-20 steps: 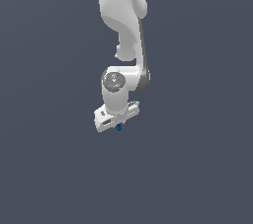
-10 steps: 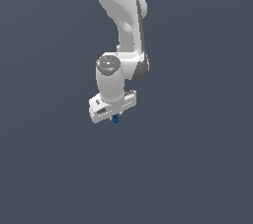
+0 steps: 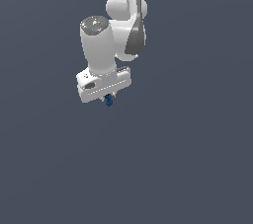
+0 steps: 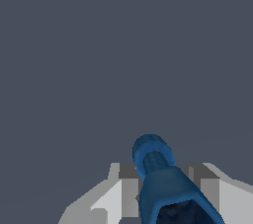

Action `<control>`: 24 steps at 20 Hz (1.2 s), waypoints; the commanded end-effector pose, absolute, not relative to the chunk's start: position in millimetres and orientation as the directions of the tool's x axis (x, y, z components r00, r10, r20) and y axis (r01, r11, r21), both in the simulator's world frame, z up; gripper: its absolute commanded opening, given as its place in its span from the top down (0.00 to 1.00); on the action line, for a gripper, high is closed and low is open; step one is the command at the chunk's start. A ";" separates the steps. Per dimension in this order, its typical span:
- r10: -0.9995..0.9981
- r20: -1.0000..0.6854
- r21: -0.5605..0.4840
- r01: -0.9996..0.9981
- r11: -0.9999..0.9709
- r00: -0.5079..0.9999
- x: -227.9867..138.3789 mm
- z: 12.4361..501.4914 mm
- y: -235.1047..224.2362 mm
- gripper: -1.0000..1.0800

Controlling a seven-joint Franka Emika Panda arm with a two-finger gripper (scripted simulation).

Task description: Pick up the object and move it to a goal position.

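Note:
The object [image 3: 108, 100] is a tiny dark-blue piece poking out just below the white hand in the exterior view. My gripper [image 3: 108, 98] is shut on it, held well above the grey floor. In the wrist view the object [image 4: 160, 178] fills the space between my two grey fingers [image 4: 123, 188], its knobby end pointing away from the camera. My gripper [image 4: 163, 181] grips it on both sides. The goal position carries no visible mark in either view.
The white arm [image 3: 118, 16] comes down from the upper edge of the exterior view. Around it lies only a plain dark-grey surface [image 3: 197, 168].
The arm has swung toward the exterior view's left and risen a little, carrying the blue object with it. The grip is unchanged.

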State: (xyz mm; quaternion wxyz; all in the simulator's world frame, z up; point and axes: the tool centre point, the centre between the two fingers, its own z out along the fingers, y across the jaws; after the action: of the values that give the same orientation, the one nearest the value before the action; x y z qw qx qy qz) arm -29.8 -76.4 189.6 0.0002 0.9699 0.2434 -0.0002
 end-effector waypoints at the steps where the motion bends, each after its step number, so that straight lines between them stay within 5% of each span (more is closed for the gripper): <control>1: 0.472 0.000 0.000 0.472 -0.881 0.881 -39.7 216.4 -83.4 1.00; 13: 0.473 0.001 -0.001 0.473 -0.881 0.881 -76.2 326.1 -113.5 1.00; 24: 0.472 0.000 0.000 0.472 -0.882 0.882 -86.3 364.5 -125.3 1.00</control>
State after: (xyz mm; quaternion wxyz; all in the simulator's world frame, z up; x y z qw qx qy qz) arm -85.8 -124.7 362.5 0.0000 0.9700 0.2431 0.0006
